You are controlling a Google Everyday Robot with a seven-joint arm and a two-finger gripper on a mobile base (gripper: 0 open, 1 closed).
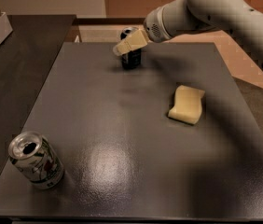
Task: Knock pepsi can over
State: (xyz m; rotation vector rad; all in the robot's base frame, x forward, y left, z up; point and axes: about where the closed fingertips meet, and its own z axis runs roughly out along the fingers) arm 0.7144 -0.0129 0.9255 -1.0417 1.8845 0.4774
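the arm [224, 10] is a thick, smooth tube in pale grey-white, rounded like moulded plastic, with a few small dark dots along its shell. toward the wrist it narrows into a cylindrical collar marked off by a thin seam, with a patch of fine dark perforations on its face. the gripper [122, 46] is a dull cream-yellow wedge, set against the top of the pepsi can [131, 59].

Cream gripper [121, 47] at dark navy pepsi can [131, 60]
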